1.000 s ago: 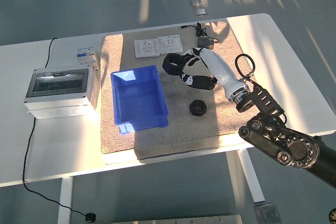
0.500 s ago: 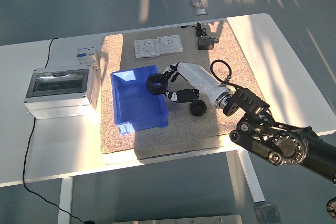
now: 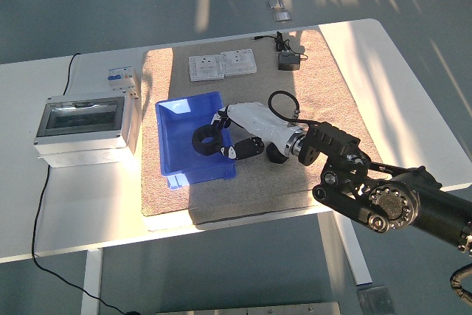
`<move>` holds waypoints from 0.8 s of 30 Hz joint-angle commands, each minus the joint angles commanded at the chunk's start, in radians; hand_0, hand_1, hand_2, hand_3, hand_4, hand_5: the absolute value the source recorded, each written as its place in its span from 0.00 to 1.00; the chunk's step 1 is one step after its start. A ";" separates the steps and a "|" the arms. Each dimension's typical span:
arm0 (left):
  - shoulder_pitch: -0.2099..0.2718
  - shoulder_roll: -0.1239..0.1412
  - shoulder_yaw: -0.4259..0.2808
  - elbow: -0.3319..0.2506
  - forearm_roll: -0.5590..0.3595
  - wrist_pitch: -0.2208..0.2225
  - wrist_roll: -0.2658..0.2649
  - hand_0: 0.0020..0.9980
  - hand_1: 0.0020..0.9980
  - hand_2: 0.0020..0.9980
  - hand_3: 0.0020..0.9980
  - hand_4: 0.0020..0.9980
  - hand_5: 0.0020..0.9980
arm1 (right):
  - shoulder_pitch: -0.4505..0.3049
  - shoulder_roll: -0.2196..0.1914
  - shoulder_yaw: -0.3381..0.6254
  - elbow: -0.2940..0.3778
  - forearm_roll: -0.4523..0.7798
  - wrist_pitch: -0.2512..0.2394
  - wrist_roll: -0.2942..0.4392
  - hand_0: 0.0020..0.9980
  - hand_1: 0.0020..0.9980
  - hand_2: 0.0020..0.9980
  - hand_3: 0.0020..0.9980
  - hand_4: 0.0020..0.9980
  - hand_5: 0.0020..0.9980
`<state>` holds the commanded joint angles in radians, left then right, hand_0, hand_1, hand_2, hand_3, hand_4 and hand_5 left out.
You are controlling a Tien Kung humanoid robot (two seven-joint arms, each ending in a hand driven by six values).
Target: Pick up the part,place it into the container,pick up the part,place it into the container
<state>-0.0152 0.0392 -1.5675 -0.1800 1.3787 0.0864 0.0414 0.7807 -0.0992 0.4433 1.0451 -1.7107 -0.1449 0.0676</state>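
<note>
Head view: the right arm comes in from the lower right corner and reaches left across the beige mat that covers the middle of the white table. The right hand, white with black fingers, is curled around a black ring-shaped part. The ring sits at the left tip of the hand, its open centre visible, with the fingers wrapped along its right side and underside. The held part hangs over the right half of the blue container, inside the line of its right wall; whether it touches the container floor cannot be told. A second black part lies on the mat just right of the container, partly hidden behind the wrist, so only the lower part of it shows. Beyond the hand, at the far edge of the mat, lie two white socket plates side by side and a small black adapter with a cable. On the bare table to the left of the mat stands a grey electrical box with a clear lid, and a small white breaker with a blue tab stands behind it.
</note>
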 joint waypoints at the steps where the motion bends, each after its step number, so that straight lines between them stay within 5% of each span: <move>1: 0.000 0.000 0.000 0.000 -0.001 0.000 0.000 0.71 0.70 0.67 0.79 0.81 0.74 | 0.000 0.000 0.000 0.001 -0.002 0.002 0.002 1.00 0.87 0.86 0.71 0.47 0.00; 12: 0.002 -0.001 -0.013 0.000 0.015 -0.003 0.003 0.71 0.70 0.67 0.79 0.81 0.74 | -0.026 -0.008 0.026 0.015 0.019 -0.024 0.038 1.00 0.92 0.90 0.74 0.47 0.00; 17: 0.002 0.000 -0.021 0.000 0.032 -0.005 0.005 0.71 0.70 0.67 0.79 0.80 0.74 | -0.086 -0.038 0.107 0.040 0.127 -0.099 0.083 1.00 0.93 0.90 0.75 0.46 0.00; 20: 0.008 -0.003 -0.012 0.000 0.007 -0.003 0.001 0.71 0.70 0.67 0.79 0.80 0.73 | -0.151 -0.081 0.190 0.069 0.131 -0.108 0.026 0.99 0.87 0.86 0.73 0.47 0.00; 24: 0.011 -0.004 -0.013 0.000 0.000 -0.003 -0.002 0.71 0.70 0.67 0.79 0.80 0.73 | -0.217 -0.143 0.266 0.101 0.158 -0.053 -0.062 0.99 0.87 0.86 0.73 0.47 0.00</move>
<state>-0.0038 0.0357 -1.5800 -0.1800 1.3786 0.0838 0.0393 0.5639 -0.2422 0.7091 1.1462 -1.5524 -0.1975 0.0059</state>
